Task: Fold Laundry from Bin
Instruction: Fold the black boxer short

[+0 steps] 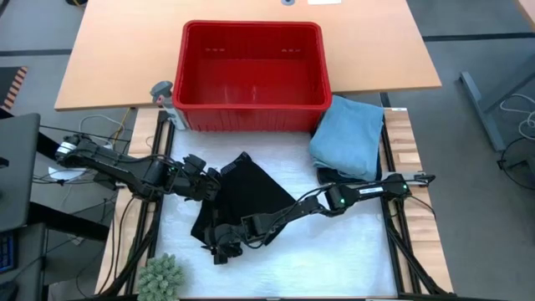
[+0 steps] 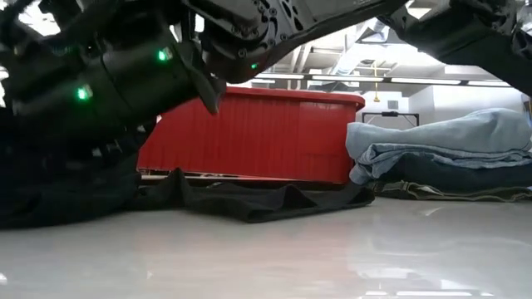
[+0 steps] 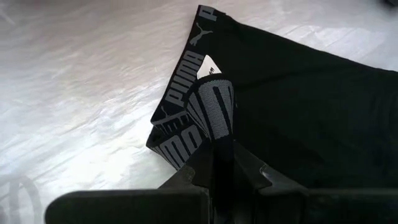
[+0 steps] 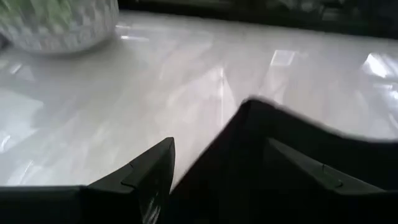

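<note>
Black stretchy cloth garment (image 1: 242, 196) on desk: light, limp. Left gripper (image 3: 214, 134) fingers clenched on banded waistband; right gripper (image 4: 214, 168) fingers spread astride corner. Best hold: waistband, corners.

Matt black cloth garment (image 1: 242, 196) (woven grey waistband) lies on a glossy white table cover (image 1: 334, 251); the bin (image 1: 251, 75) is smooth red plastic.

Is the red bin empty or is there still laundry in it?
Empty. The high view looks straight into the red bin and shows only its bare red floor.
</note>
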Motion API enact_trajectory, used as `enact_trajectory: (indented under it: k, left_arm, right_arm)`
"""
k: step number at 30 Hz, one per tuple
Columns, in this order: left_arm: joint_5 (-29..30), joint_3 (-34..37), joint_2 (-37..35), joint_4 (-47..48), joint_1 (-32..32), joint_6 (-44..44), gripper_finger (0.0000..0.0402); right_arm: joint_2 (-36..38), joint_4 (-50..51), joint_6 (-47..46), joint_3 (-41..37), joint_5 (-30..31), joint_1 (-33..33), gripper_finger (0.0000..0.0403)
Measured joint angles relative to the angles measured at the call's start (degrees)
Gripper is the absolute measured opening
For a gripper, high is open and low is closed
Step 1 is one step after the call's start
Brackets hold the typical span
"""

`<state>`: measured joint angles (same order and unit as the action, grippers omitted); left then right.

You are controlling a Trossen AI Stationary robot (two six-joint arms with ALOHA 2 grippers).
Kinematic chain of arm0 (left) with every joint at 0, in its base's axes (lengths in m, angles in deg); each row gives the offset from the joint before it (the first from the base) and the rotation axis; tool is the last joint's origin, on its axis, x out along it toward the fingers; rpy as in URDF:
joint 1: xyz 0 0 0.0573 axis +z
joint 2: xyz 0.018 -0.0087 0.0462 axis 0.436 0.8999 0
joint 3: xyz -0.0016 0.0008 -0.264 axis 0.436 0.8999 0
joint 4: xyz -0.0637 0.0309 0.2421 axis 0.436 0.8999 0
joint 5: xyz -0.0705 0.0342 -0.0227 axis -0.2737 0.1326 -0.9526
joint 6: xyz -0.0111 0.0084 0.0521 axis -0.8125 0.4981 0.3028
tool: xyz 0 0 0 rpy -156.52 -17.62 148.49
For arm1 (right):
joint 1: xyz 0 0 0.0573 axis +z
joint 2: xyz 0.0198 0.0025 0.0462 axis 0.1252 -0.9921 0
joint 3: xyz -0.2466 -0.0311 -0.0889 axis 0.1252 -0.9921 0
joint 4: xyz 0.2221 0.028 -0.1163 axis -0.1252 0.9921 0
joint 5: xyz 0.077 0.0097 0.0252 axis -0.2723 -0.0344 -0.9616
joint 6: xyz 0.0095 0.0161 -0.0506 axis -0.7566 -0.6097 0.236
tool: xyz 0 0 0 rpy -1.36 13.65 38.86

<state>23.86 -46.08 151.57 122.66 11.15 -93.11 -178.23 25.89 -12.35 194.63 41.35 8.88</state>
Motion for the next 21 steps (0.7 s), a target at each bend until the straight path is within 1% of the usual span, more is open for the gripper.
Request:
enact_trajectory:
  k: [4,8,10,12,15,18,21]
  left_arm:
    - [0.01,0.02,-0.02,0.02,0.0,-0.05,0.0011]
    - [0.04,0.02,-0.02,0.0,0.02,-0.44,0.0011]
    - [0.11,0.02,-0.02,0.02,0.0,-0.44,0.0011]
    - [0.29,0.02,-0.02,0.02,0.02,-0.44,0.0011]
    - [0.63,0.01,-0.02,0.03,0.01,-0.46,0.0011]
    - [0.68,0.0,-0.02,0.02,0.02,-0.46,0.0011]
    - [0.59,0.02,-0.02,0.03,0.01,-0.46,0.0011]
  right_arm:
    - [-0.03,0.99,-0.52,0.07,-0.14,0.0,0.027]
    - [0.11,5.9,-0.4,0.19,-0.56,-0.13,0.027]
    - [0.11,8.32,0.49,0.25,-1.85,-0.12,0.0269]
    - [0.11,9.82,1.49,0.31,-2.68,-0.18,0.0269]
    - [0.14,11.51,2.02,0.42,-2.4,0.02,0.0265]
    - [0.16,12.22,1.27,0.39,-2.61,0.0,0.0243]
    - [0.16,12.6,-0.25,0.35,-2.72,0.02,0.0205]
